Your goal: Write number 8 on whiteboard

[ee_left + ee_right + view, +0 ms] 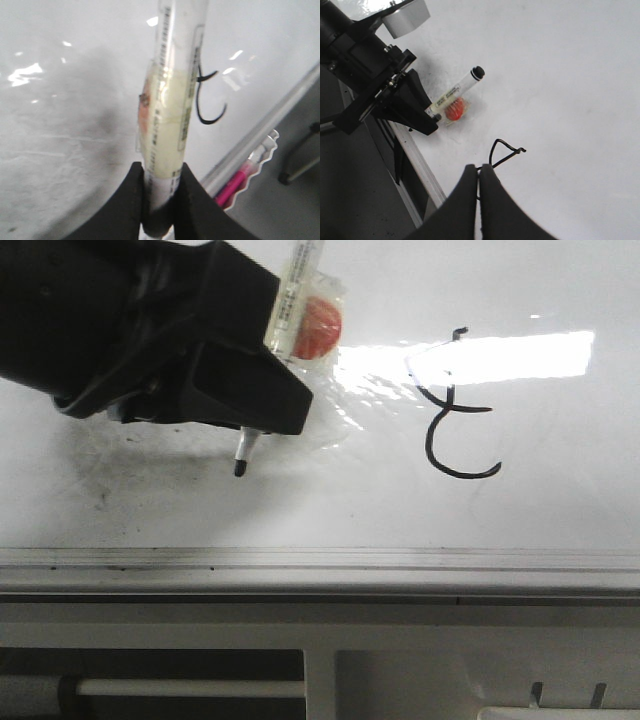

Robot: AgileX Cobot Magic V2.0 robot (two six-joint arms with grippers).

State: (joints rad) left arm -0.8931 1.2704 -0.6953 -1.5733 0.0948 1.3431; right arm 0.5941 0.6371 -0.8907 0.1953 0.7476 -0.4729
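The whiteboard (560, 500) fills the front view, glossy white with a silver edge rail. The number 8 (452, 410) is a thin black scrawl at the right, a small angular upper loop over an open lower hook; it also shows in the left wrist view (210, 100) and the right wrist view (502, 152). My left gripper (250, 405) is shut on a marker (285, 320) with a red blob taped to it, its black tip (241, 468) at the board, left of the number. My right gripper (479, 170) is shut and empty, off to the right of the number.
Grey erased smears (120, 475) lie left of the marker tip. Glare (500, 355) crosses the board by the number. A tray with a pink marker (235, 182) sits beyond the edge rail (260, 132). A beige slotted panel (420, 670) lies below the board.
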